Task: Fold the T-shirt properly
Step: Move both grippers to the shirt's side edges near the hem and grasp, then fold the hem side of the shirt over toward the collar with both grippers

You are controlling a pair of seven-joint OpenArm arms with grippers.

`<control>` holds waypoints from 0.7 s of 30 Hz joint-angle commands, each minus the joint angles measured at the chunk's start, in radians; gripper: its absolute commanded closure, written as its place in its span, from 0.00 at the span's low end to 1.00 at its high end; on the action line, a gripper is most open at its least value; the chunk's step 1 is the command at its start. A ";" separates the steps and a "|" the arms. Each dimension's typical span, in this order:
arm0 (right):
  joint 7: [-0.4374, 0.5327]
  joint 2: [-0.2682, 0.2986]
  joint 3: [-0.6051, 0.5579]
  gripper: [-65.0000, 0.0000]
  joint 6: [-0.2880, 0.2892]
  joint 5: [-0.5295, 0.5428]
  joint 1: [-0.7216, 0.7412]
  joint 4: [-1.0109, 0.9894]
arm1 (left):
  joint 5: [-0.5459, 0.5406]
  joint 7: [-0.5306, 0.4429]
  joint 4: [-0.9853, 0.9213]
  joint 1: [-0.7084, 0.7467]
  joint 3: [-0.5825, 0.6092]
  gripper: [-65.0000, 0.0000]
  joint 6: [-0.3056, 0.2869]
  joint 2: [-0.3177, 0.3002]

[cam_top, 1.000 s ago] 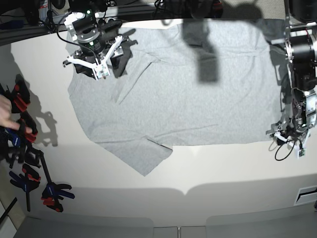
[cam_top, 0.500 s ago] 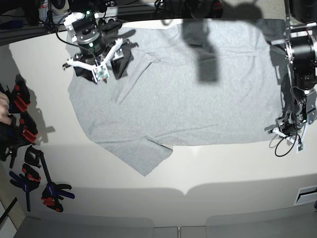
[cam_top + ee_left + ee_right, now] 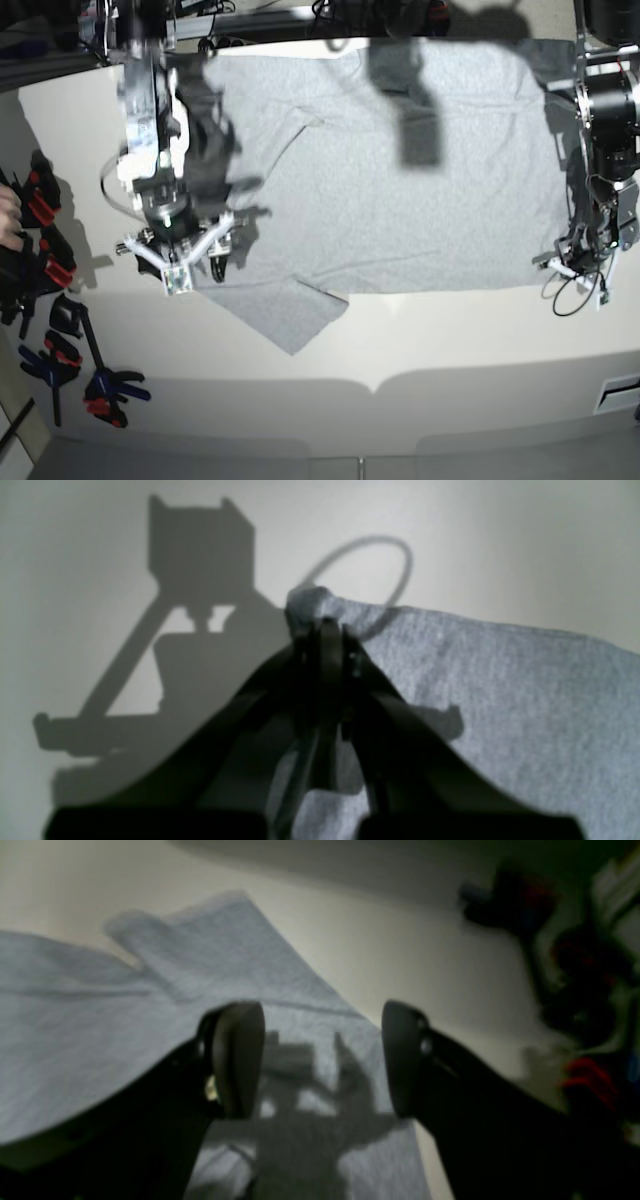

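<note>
Pale cream surface (image 3: pixel 450 340) carries the light heather-grey cotton T-shirt (image 3: pixel 380 180), spread flat, long axis left-right in base view. My left claw (image 3: pixel 322 630) is clenched on its hem corner. My right claw (image 3: pixel 320 1060) hangs released above the sleeve end.

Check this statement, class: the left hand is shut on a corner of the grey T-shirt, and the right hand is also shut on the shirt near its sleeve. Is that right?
One part is wrong. The right hand is open, its fingers spread apart above the T-shirt and holding nothing, as the right wrist view shows. The left hand is indeed shut on a corner of the shirt.
</note>
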 commanded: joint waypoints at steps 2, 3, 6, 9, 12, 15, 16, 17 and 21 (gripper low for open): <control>-0.030 -0.008 0.004 0.45 0.059 0.036 0.141 -0.134 | -0.006 -0.003 0.012 -0.024 -0.002 1.00 -0.004 -0.016; -0.053 -0.017 0.004 0.45 0.090 0.039 0.199 -0.211 | -0.006 -0.008 0.012 -0.024 -0.002 1.00 -0.004 -0.016; -0.072 -0.031 0.004 0.45 0.157 0.036 0.359 -0.447 | -0.007 -0.009 0.013 -0.024 -0.002 1.00 -0.004 -0.015; 0.001 -0.032 0.004 0.45 0.209 0.004 0.499 -0.718 | -0.006 -0.008 0.013 -0.024 -0.002 1.00 -0.004 -0.016; 0.056 -0.033 0.004 0.45 0.217 -0.016 0.620 -1.034 | -0.006 -0.008 0.013 -0.024 -0.002 1.00 -0.004 -0.016; 0.093 -0.036 0.004 0.45 0.265 -0.042 0.694 -1.256 | -0.007 -0.009 0.013 -0.024 -0.002 1.00 -0.004 -0.016; 0.107 -0.038 0.004 0.45 0.274 -0.042 0.703 -1.291 | -0.006 -0.012 0.013 -0.024 -0.002 1.00 -0.004 -0.016; 0.116 -0.039 0.004 0.45 0.277 -0.040 0.704 -1.307 | -0.007 -0.018 0.013 -0.024 -0.002 1.00 -0.004 -0.016; 0.114 -0.046 0.004 0.45 0.296 -0.034 0.702 -1.309 | -0.006 -0.035 0.013 -0.024 -0.002 1.00 -0.004 -0.016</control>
